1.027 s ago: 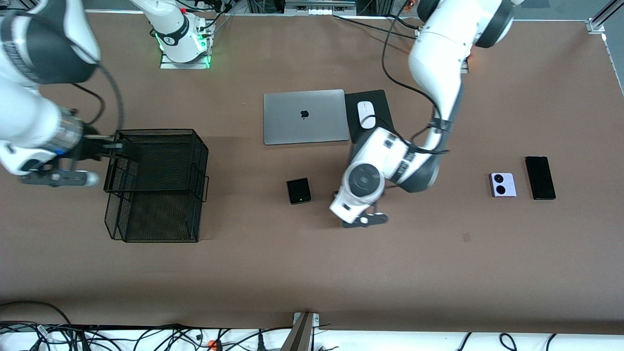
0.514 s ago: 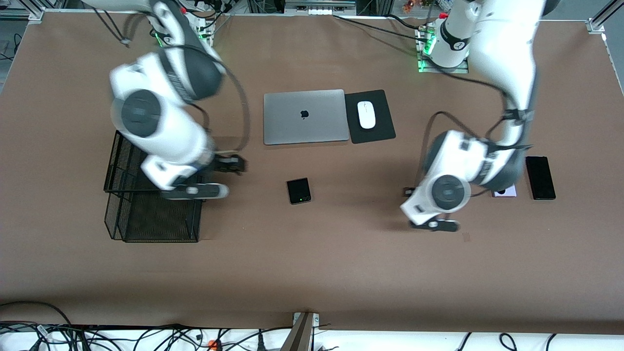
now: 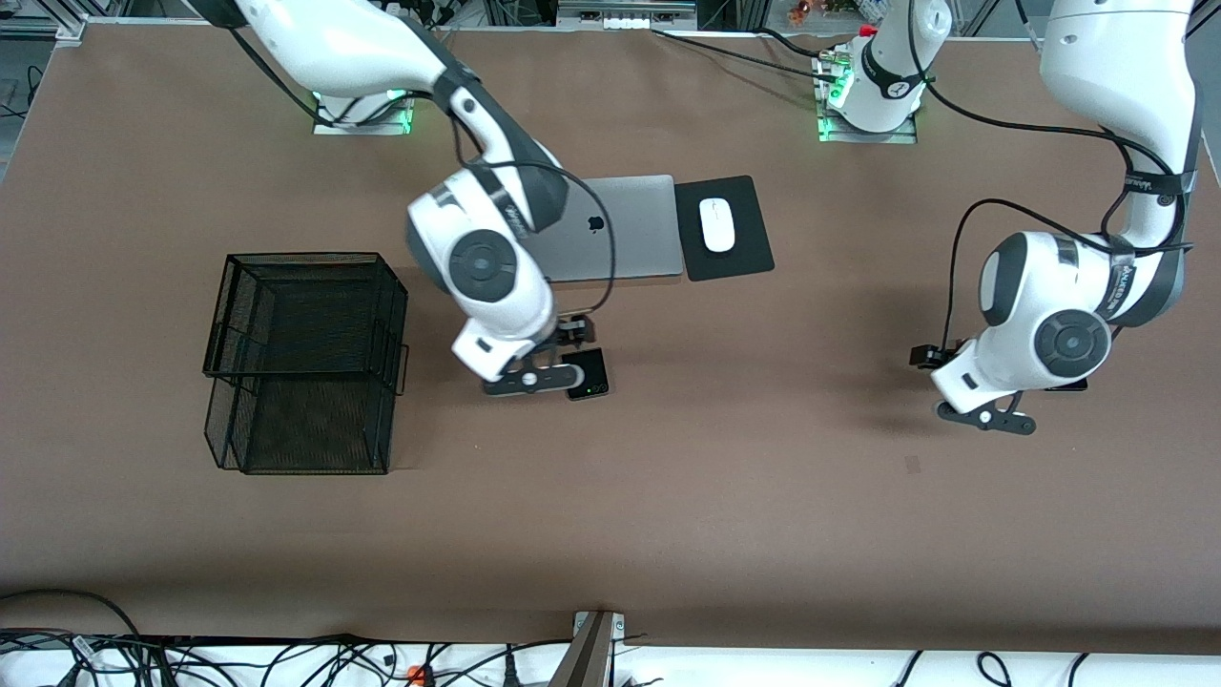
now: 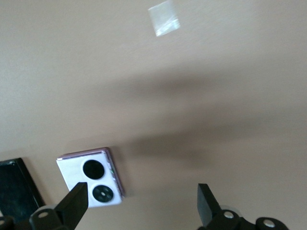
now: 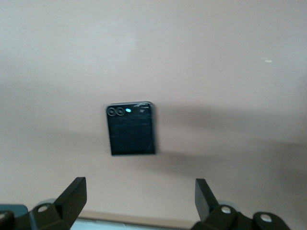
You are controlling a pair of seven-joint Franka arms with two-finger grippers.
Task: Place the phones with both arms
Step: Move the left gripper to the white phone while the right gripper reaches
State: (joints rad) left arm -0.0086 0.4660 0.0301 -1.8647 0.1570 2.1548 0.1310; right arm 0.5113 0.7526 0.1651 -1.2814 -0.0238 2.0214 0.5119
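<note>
The right end effector (image 5: 136, 201) hangs over the black flip phone (image 3: 589, 374), fingers (image 5: 72, 196) spread wide and holding nothing. In the right wrist view the phone lies flat on the bare tabletop (image 3: 725, 496), between the two fingers and clear of both. It sits in the middle of the tabletop, nearer the front camera than the laptop (image 3: 634, 229), which the right arm partly hides.

The left end effector (image 4: 141, 206) is up over the lilac phone (image 4: 92, 177) toward the left arm's end of the tabletop, also wide open and empty. The left wrist view shows that phone flat, its two black circles up, with one finger (image 4: 74, 203) overlapping its corner in the picture; I cannot tell whether they touch. Just beside it lies the black slab (image 4: 17, 184), only an edge of it showing.

A mouse (image 3: 716, 224) on its pad (image 3: 749, 258) lies beside the laptop. A black mesh basket (image 3: 305, 363) stands toward the right arm's end.
</note>
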